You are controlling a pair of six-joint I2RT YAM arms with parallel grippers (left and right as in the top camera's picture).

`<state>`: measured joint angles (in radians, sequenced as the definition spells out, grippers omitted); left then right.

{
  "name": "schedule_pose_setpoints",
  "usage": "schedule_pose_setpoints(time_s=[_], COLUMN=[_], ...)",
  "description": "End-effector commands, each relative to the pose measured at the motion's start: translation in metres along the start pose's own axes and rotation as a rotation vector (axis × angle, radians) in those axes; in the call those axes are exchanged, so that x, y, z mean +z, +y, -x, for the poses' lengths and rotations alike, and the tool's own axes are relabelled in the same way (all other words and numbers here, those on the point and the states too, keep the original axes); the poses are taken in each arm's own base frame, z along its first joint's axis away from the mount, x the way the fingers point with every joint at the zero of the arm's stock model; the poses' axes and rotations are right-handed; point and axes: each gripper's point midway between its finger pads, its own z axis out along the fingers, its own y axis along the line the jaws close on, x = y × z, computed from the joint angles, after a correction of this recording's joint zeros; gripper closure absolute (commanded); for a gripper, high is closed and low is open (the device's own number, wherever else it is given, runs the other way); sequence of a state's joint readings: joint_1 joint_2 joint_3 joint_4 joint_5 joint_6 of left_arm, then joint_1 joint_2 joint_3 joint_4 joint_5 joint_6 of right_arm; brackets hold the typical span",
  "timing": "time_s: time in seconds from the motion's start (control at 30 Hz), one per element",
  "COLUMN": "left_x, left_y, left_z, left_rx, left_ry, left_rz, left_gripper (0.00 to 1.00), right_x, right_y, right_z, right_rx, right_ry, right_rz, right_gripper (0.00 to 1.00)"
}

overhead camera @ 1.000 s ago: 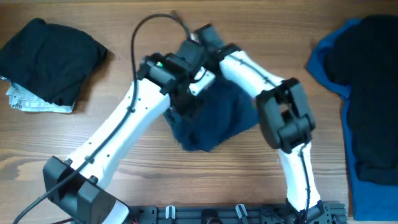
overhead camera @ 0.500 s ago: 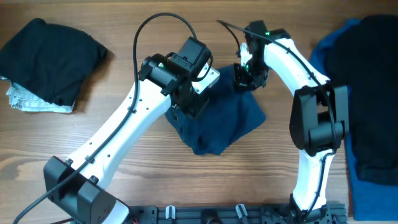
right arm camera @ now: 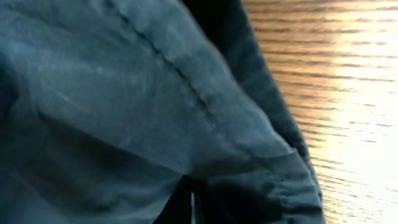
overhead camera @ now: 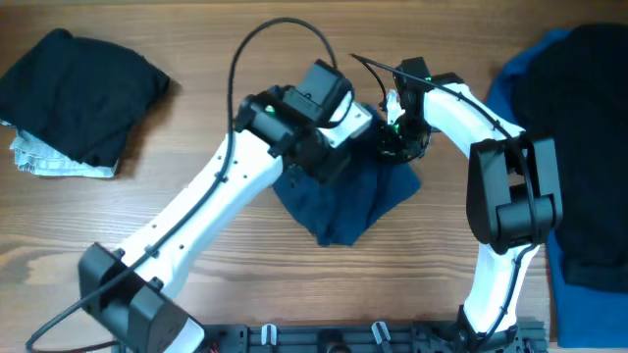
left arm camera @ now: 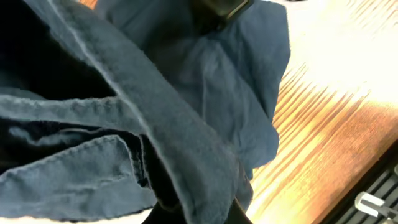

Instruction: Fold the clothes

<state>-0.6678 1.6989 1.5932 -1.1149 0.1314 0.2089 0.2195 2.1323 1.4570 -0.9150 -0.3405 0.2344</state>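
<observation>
A dark blue garment [overhead camera: 348, 201] lies bunched in the middle of the wooden table. My left gripper [overhead camera: 324, 162] is at its upper left edge, shut on a fold of the blue cloth [left arm camera: 205, 186]. My right gripper [overhead camera: 397, 142] is at its upper right edge, shut and resting on the cloth. Both wrist views are filled with the blue fabric and bare wood beside it.
A folded black garment [overhead camera: 74, 93] lies on a light patterned cloth [overhead camera: 59, 162] at the far left. A pile of blue cloth [overhead camera: 579, 275] and black cloth [overhead camera: 579, 108] lies at the right edge.
The right gripper swung from the garment's top left across to its upper right edge. The left gripper shifted a little to the right. The garment stayed bunched.
</observation>
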Motion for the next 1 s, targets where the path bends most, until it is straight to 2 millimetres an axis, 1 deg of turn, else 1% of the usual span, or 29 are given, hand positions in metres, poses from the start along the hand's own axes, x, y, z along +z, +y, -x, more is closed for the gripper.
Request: schedule_pose_setpoints(time_s=[0.0, 0.13, 0.2, 0.3, 0.47, 0.53, 0.67, 0.7, 0.73, 0.77, 0.8, 0.83, 0.87, 0.9, 0.93, 0.97], left_x=[0.027, 0.047, 0.051, 0.049, 0.052, 0.058, 0.08, 0.087, 0.091, 0.095, 0.096, 0.096, 0.096, 0.096, 0.096, 0.096], left_y=[-0.014, -0.013, -0.013, -0.026, -0.037, -0.043, -0.05, -0.05, -0.049, -0.049, -0.049, -0.049, -0.049, -0.049, -0.048, -0.048], left_z=[0.01, 0.022, 0.028, 0.034, 0.035, 0.035, 0.03, 0.028, 0.026, 0.025, 0.025, 0.026, 0.027, 0.029, 0.031, 0.032], left_rx=[0.05, 0.056, 0.059, 0.063, 0.08, 0.092, 0.104, 0.101, 0.099, 0.097, 0.097, 0.097, 0.099, 0.1, 0.102, 0.102], left_ry=[0.006, -0.01, -0.031, -0.06, -0.059, -0.054, -0.01, 0.007, 0.017, 0.025, 0.028, 0.024, 0.017, 0.009, 0.002, -0.002], left_rz=[-0.048, -0.049, -0.054, -0.125, -0.156, -0.161, -0.174, -0.175, -0.176, -0.177, -0.177, -0.177, -0.176, -0.175, -0.175, -0.174], left_gripper=[0.96, 0.96, 0.96, 0.96, 0.96, 0.96, 0.96, 0.89, 0.71, 0.65, 0.56, 0.44, 0.38, 0.3, 0.29, 0.29], right_x=[0.03, 0.03, 0.03, 0.03, 0.03, 0.03, 0.03, 0.03, 0.03, 0.029, 0.024, 0.018, 0.004, -0.006, -0.02, -0.028], right_y=[-0.01, -0.01, -0.01, -0.01, -0.01, -0.01, -0.01, -0.009, -0.009, -0.007, -0.005, -0.002, 0.001, 0.003, 0.004, 0.002], right_z=[-0.026, -0.026, -0.026, -0.025, -0.025, -0.024, -0.023, -0.021, -0.018, -0.013, -0.006, 0.002, 0.012, 0.018, 0.025, 0.029], right_rx=[0.028, 0.028, 0.028, 0.027, 0.026, 0.025, 0.024, 0.02, 0.013, 0.008, 0.002, -0.001, -0.004, -0.003, 0.0, 0.005], right_ry=[0.108, 0.108, 0.107, 0.104, 0.102, 0.101, 0.096, 0.088, 0.076, 0.059, 0.037, 0.016, -0.01, -0.027, -0.048, -0.063], right_rz=[-0.03, -0.03, -0.03, -0.029, -0.029, -0.029, -0.027, -0.026, -0.022, -0.018, -0.012, -0.007, 0.0, 0.003, 0.003, -0.005], right_gripper=[0.96, 0.96, 0.96, 0.96, 0.96, 0.96, 0.95, 0.96, 0.96, 0.96, 0.96, 0.96, 0.96, 0.96, 0.96, 0.96])
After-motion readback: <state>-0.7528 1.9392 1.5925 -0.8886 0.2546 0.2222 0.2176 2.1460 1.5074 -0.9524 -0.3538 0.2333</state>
